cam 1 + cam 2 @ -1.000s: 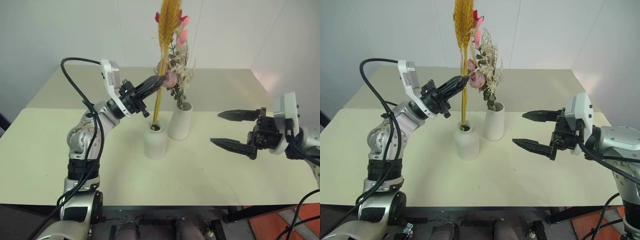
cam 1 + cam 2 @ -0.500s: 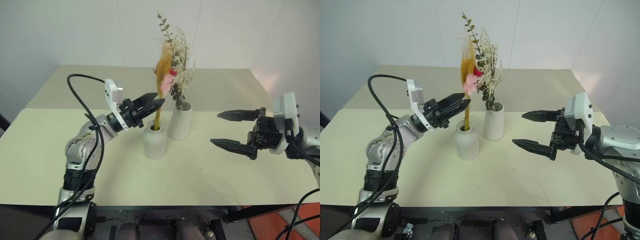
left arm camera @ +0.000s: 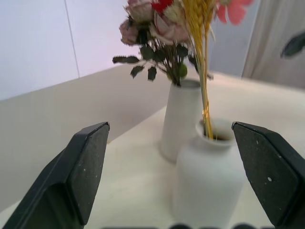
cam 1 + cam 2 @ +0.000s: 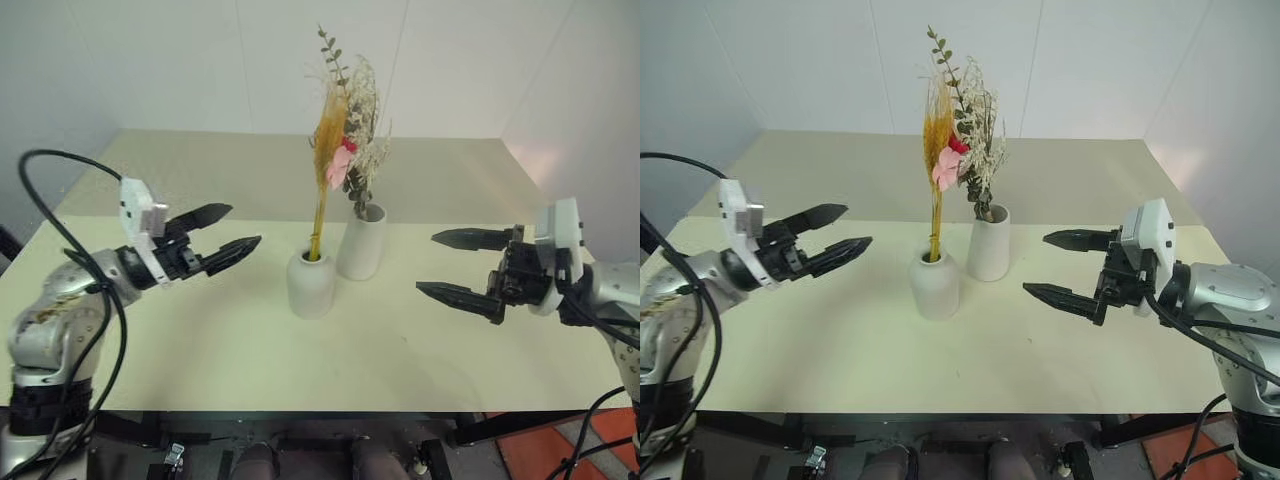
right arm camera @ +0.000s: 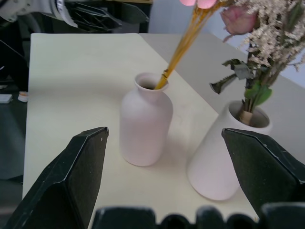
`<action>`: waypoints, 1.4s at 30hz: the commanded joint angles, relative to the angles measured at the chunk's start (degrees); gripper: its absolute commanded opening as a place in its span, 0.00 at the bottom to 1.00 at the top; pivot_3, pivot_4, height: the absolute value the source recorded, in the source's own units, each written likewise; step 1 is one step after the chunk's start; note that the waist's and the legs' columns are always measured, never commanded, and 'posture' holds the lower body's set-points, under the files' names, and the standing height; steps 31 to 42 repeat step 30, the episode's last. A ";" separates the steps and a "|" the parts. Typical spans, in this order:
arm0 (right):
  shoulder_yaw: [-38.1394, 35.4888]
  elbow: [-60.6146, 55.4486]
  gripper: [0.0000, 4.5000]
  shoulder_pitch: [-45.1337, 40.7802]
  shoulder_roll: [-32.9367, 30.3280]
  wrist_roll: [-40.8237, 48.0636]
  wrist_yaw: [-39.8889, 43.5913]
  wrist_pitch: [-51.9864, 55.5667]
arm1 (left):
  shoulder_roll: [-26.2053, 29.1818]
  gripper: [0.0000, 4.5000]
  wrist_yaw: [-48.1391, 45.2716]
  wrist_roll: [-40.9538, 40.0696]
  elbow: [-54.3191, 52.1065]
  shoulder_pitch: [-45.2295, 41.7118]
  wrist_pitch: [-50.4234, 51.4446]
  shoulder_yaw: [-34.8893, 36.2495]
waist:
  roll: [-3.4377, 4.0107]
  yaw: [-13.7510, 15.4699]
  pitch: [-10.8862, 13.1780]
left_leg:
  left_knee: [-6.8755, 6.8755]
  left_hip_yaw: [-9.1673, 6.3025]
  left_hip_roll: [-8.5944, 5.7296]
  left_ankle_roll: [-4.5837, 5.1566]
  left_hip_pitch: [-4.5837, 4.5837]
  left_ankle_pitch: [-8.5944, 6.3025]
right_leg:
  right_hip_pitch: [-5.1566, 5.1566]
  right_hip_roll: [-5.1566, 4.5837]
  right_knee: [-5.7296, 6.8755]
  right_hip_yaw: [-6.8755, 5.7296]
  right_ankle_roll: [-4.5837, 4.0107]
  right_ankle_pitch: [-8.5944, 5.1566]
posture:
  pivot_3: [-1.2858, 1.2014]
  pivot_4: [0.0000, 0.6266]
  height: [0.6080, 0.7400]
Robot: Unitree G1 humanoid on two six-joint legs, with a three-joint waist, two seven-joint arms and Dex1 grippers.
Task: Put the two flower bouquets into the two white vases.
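The short rounded white vase (image 4: 311, 285) stands mid-table and holds the thin yellow-stalk bouquet (image 4: 328, 140), which leans a little to the right. Just behind it on the right, the taller tapered vase (image 4: 361, 242) holds the bushy bouquet (image 4: 362, 130) of roses, leaves and pale sprigs. My left gripper (image 4: 245, 225) is open and empty, well to the left of the vases and pointing at them. To their right my right gripper (image 4: 426, 263) is open and empty, pointing back at them. The left wrist view shows both vases (image 3: 209, 176) (image 3: 180, 119) between its fingers.
The cream table (image 4: 250, 340) has bare room on both sides of the vases and in front of them. A second table top (image 4: 200, 170) adjoins behind, ending at white walls. Its front edge runs behind both vases.
My left gripper opened and let go of the yellow-stalk bouquet, which dropped lower into the short vase. The left arm then drew back to the left and down. The right arm stayed still.
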 commanded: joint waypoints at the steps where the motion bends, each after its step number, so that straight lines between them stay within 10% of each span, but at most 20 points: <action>1: -1.46 -0.39 1.00 0.61 0.53 -0.23 -0.88 -1.46 | 2.49 0.99 -2.77 0.85 -2.12 1.34 -2.91 1.81 | 0.01 0.01 0.00 | -0.02 0.00 0.00 0.00 0.00 0.00 | 0.00 0.00 0.00 0.00 -0.02 -0.01 | 0.52 0.24 1.00; 42: -2.62 4.29 1.00 -1.52 1.24 -2.97 -3.52 -3.67 | 1.20 0.99 7.05 4.39 3.34 -5.71 -3.46 1.67 | 0.01 -0.05 0.00 | -0.04 0.02 0.01 0.00 0.01 0.00 | -0.01 0.00 0.01 0.00 0.01 0.01 | 0.52 0.24 1.00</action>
